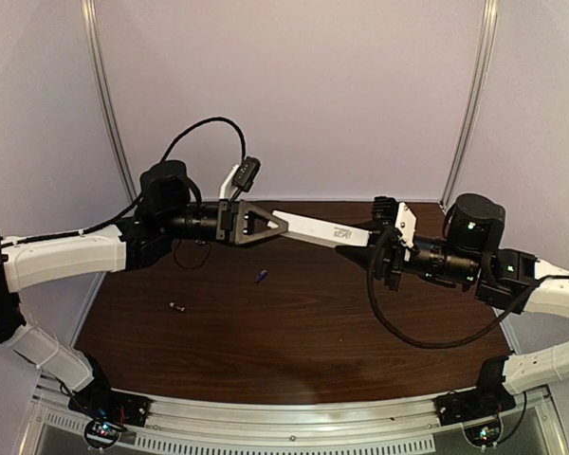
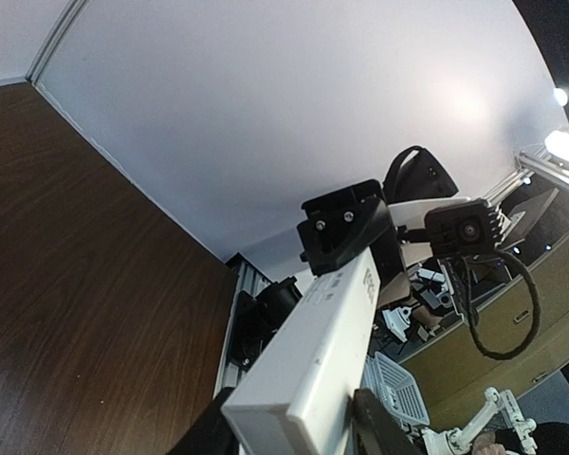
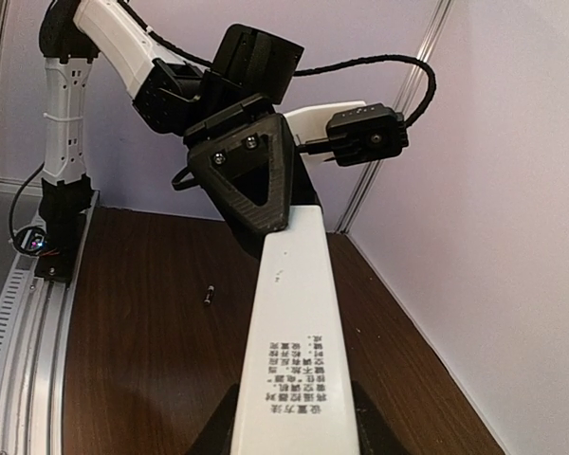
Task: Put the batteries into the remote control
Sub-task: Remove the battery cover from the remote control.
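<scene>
The remote (image 1: 318,227) is a long, slim white bar with squared ends. It has a patch of small dark print near its right end, which the right wrist view shows as short columns of tiny characters. It hangs in the air over the far half of the table (image 1: 294,332), slung between the two arms, and its left end sits a little higher in the overhead view than its right.

The left gripper (image 1: 277,224) is part open around the left end, its black fingers (image 2: 209,434) not yet pressing on both long edges. The right gripper (image 1: 356,248) is clamped on the other end, with the printed face turned toward its camera.

Both arms reach in from the sides with their forearms roughly level. The grippers point at each other, and the bar bridges the gap between them.

On the table below, the blue battery (image 1: 261,276) lies just in front of the remote's left half. The dark battery (image 1: 177,306) lies well apart from it, nearer and further left. Neither battery touches anything but the table.
</scene>
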Robot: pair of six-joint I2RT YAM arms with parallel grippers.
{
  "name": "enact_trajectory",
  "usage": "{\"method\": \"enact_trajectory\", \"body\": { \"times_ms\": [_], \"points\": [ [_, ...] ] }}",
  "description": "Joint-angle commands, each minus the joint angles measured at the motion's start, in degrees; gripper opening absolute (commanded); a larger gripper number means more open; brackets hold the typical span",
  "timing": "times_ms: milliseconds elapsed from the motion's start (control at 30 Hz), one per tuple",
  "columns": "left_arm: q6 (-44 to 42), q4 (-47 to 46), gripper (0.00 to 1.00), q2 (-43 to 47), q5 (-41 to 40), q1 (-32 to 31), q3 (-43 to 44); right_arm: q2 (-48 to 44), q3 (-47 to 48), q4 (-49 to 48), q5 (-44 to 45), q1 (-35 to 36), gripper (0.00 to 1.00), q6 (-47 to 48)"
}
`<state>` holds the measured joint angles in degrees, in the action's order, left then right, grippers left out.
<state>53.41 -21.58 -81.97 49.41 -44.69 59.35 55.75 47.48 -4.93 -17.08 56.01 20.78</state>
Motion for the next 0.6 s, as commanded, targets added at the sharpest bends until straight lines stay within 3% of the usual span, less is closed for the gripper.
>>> {"method": "enact_trajectory", "body": {
  "times_ms": [0,267,567],
  "points": [
    [-1.7,1.5,0.43,1.3,-2.8,1.0,-0.1,-1.8,-0.5,-1.9,0.4,0.0,0.00,-1.0],
    [-2.0,3.9,0.55,2.5,-5.7,1.8,0.2,-2.0,-0.7,-1.2,0.2,0.0,0.00,-1.0],
    [-3.2,5.0,0.37,2.4,-5.8,1.8,0.9,-1.3,-0.1,0.1,1.2,0.0,0.00,-1.0]
  ]
}}
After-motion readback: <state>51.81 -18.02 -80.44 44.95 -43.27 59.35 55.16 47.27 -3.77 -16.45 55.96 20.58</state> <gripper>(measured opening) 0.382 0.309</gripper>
